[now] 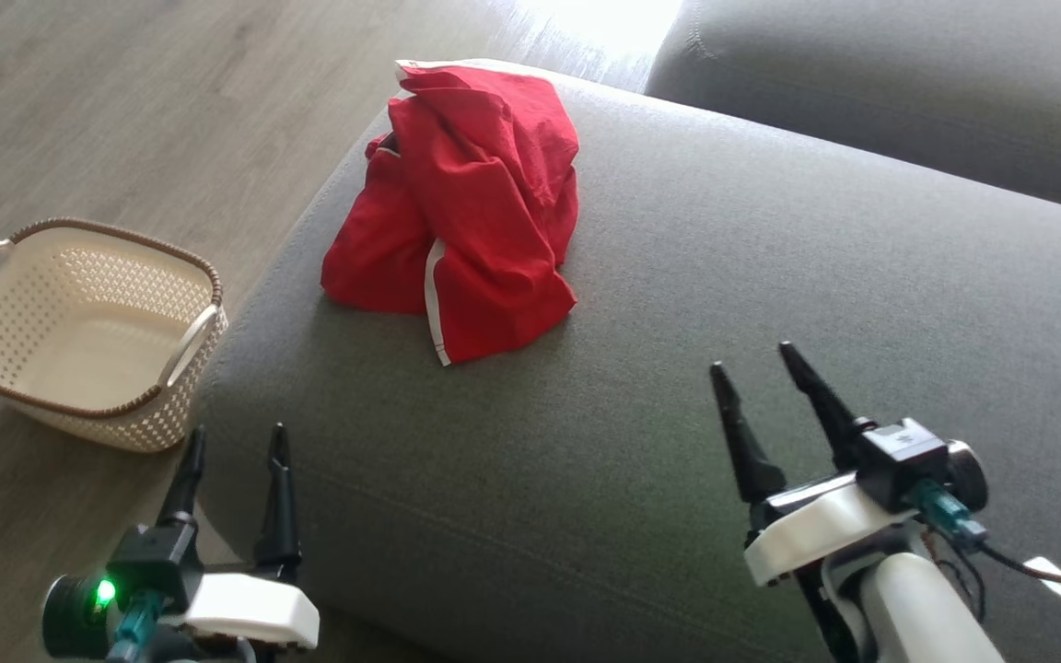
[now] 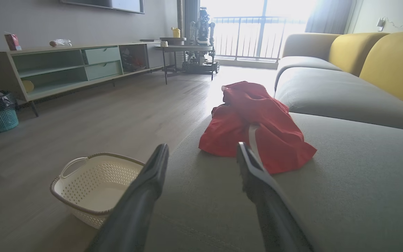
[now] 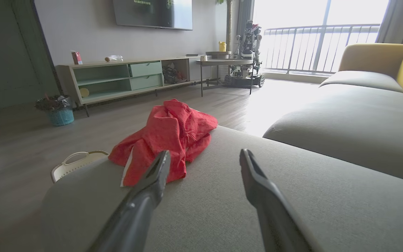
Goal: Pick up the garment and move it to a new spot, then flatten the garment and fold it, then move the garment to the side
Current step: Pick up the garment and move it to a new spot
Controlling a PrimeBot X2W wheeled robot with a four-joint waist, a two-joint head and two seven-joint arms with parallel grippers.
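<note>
Foreground: left tool (image 1: 238, 430) and right tool (image 1: 752, 356), fingers spread wide and empty, apparently poised for the pickup. Beyond them, the crumpled red fabric garment (image 1: 466, 212) lies untouched near the far left corner of the grey upholstered sofa seat (image 1: 678, 414), to the right of a cream perforated plastic basket (image 1: 162, 405). No legible writing.

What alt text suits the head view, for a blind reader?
A crumpled red garment lies on a grey sofa cushion, near its left edge. The left gripper and right gripper, both open, hover short of it; a cream basket stands on the floor.
</note>
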